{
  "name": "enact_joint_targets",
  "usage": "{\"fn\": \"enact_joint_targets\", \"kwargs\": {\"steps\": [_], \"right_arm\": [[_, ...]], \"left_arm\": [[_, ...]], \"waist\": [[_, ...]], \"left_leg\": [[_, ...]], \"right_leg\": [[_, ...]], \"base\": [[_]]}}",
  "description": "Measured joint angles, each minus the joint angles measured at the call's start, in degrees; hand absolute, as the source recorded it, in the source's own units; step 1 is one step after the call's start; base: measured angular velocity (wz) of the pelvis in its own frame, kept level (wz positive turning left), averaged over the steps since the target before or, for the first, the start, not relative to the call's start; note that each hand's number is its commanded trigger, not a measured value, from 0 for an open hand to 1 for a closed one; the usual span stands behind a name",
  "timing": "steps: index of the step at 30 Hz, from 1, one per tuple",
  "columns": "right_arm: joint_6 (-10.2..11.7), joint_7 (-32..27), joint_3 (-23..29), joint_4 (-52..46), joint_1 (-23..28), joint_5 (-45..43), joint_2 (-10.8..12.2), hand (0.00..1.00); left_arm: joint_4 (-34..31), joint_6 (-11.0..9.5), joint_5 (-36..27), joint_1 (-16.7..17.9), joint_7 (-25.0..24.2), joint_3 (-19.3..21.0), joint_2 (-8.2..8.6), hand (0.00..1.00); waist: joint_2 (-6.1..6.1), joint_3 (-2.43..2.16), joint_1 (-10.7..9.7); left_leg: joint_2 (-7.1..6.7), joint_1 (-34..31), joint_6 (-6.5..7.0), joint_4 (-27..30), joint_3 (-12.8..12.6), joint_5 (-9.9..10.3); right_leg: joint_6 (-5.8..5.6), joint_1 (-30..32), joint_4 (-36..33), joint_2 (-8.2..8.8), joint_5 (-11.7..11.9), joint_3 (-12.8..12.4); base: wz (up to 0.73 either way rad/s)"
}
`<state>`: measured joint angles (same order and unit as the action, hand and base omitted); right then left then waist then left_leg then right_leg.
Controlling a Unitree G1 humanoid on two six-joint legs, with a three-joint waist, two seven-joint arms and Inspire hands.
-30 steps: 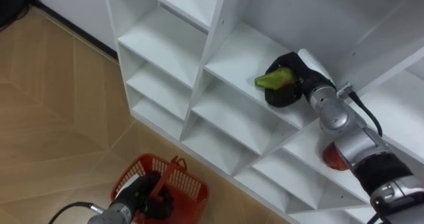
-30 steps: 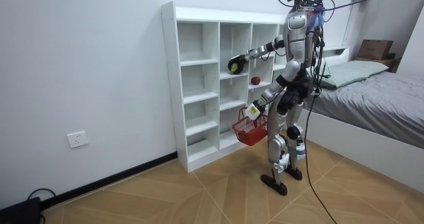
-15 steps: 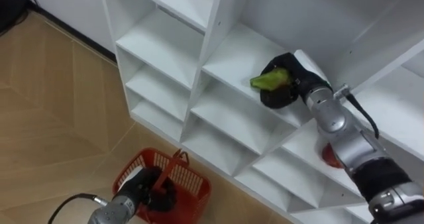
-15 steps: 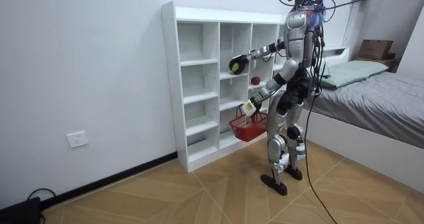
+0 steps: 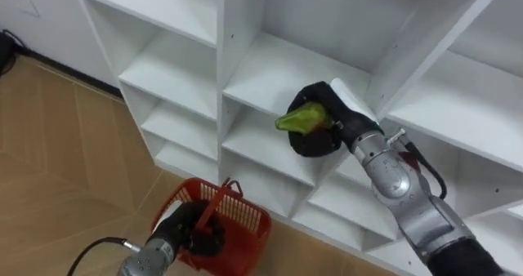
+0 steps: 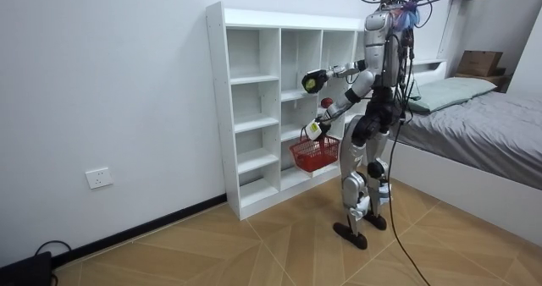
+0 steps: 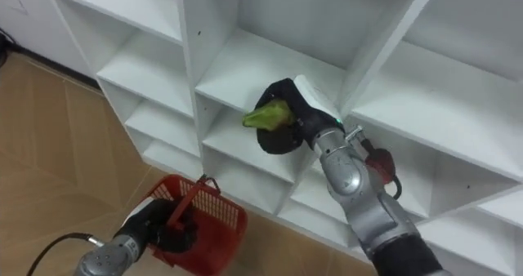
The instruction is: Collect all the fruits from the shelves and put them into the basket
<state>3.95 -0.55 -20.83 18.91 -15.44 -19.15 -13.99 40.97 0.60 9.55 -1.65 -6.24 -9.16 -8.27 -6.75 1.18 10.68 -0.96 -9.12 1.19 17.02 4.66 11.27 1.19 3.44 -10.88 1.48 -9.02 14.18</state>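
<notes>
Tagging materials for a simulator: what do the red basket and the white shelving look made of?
Red basket: probably plastic, matte, judging by its moulded open lattice wall. White shelving: likely laminated board, smooth with a faint sheen, in flat square-edged panels.

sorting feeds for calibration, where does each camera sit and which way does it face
Left eye view: on the robot's head, looking down at the closet; right hand round a green fruit, left hand on the red basket handle.
Right eye view: same head, slightly aside; same scene and hands.
Room view: off in the room, facing the closet and the whole standing robot.
All three share closet, fruit, basket.
</notes>
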Motion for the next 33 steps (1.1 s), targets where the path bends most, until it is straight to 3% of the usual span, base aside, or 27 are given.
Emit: {"fn": "enact_joint_targets", "kwargs": {"steps": [1,7,11,15,23,33], "right_arm": [[0.07,0.28,-0.06,-0.7,0.62,-0.42,0.5,1.0],[0.14,1.25,-0.55,-5.75,6.05,-1.9,0.42,1.0],[0.08,2.42,-1.26,-7.54,8.69,-2.93,0.45,1.0],[-0.03,3.01,-1.54,-7.66,11.51,-3.58,0.45,1.0],[0.01,4.67,-1.52,-5.67,14.66,-3.87,0.44,1.0],[0.02,4.81,-1.51,-3.62,16.28,-4.17,0.64,1.0]], "left_arm": [[0.0,-0.21,-0.65,0.02,0.15,-0.08,0.22,1.0],[0.0,-0.64,-4.91,-0.02,1.16,-0.74,2.09,1.0],[-0.2,-0.67,-5.57,0.06,1.67,-2.65,2.29,1.0],[-1.74,-0.78,-6.79,0.25,1.76,-2.9,2.42,1.0],[-3.23,-3.2,-7.82,0.27,1.08,-3.01,3.13,1.0],[-3.24,-3.48,-7.81,0.31,1.06,-3.53,2.87,1.0]], "waist": [[0.18,0.02,-0.82],[1.3,-0.07,-1.43],[2.28,-0.35,-2.66],[2.51,-0.27,-3.03],[4.64,-0.31,-4.1],[4.63,-0.37,-4.4]], "left_leg": [[0.09,0.61,0.0,-0.41,-0.18,0.0],[0.28,2.83,-0.01,-1.89,-1.26,-0.02],[0.28,3.11,0.01,-1.96,-1.69,-0.02],[0.32,3.91,0.01,-1.98,-2.66,0.0],[0.36,4.65,0.13,-2.59,-3.45,0.04],[0.36,4.61,0.17,-2.3,-4.49,0.0]], "right_leg": [[0.0,-0.28,0.0,-0.01,0.0,-0.03],[0.0,-1.43,0.15,0.08,0.0,-0.72],[-0.01,-1.39,0.13,0.11,0.0,-1.7],[0.0,-1.91,0.12,-0.03,0.0,-2.73],[-0.01,-1.81,-0.81,0.09,-0.01,-3.67],[0.0,-1.19,-0.87,0.05,-0.01,-4.65]], "base": [[-0.07],[-0.1],[-0.07],[-0.12],[-0.05],[-0.05]]}}
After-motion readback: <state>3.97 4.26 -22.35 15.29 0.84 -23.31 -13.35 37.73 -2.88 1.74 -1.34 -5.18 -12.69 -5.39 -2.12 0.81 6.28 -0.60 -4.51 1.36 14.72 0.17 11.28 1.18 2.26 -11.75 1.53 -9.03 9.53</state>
